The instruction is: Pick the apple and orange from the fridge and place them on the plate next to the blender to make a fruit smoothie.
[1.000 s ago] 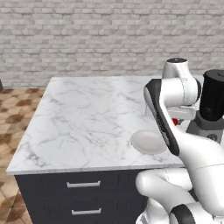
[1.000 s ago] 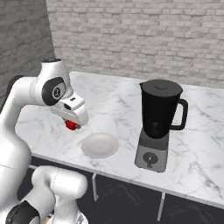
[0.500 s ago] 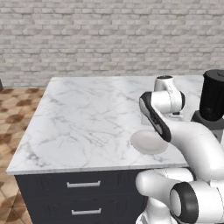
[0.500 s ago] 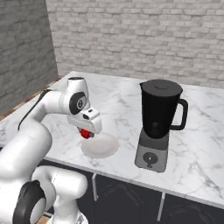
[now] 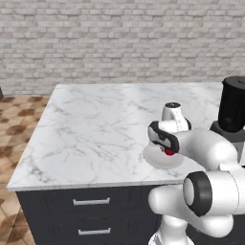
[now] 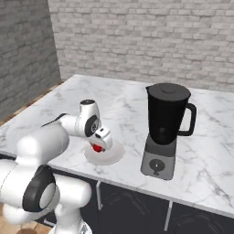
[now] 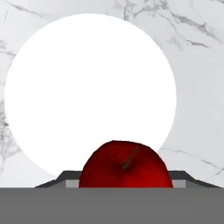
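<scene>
Gripping glossy red apple [image 7: 125, 165], two-finger gripper [image 6: 98, 147] hung over shallow round white plate [image 7: 57, 96]; black jar-shaped blender [image 6: 165, 128] stood near.

The blender [image 5: 233, 112] is cut off by the right edge.

Glossy red apple [image 7: 125, 166], stem toward camera, just above the round white plate [image 7: 65, 87], beside the black blender [image 6: 166, 128].
</scene>
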You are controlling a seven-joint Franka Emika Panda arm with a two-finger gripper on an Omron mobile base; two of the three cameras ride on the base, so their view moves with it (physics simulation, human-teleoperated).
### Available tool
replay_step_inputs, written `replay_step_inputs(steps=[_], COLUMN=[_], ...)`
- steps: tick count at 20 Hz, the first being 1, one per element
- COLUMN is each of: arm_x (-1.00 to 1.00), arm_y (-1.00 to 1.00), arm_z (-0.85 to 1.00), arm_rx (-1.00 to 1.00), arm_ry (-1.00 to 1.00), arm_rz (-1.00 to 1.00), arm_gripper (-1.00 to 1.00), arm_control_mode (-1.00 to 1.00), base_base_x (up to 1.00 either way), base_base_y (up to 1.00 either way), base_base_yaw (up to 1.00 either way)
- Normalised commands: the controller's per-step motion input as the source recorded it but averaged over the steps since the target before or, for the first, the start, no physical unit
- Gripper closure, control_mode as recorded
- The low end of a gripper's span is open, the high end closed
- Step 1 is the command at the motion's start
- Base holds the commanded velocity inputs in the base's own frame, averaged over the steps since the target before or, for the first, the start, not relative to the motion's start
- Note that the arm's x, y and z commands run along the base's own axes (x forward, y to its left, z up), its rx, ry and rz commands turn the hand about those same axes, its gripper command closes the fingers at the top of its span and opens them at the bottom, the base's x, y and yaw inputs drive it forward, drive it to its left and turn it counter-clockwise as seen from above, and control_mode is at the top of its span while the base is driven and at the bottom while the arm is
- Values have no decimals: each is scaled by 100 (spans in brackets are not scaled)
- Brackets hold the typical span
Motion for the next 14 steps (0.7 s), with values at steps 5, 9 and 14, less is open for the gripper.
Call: replay_step_inputs(steps=[5,9,14], arm_x=[73,23,0], arm_y=[0,-1,0], arm_z=[-64,-19,1], arm_rx=[0,0,0], arm_ry=[-10,-7,0], arm_rz=[0,0,0], arm_gripper=[100,-100,-100], arm_control_mode=[-100,-100,-100], base_base_x=[0,0,0], base_base_y=[0,0,0], base_base_yaw=[0,0,0])
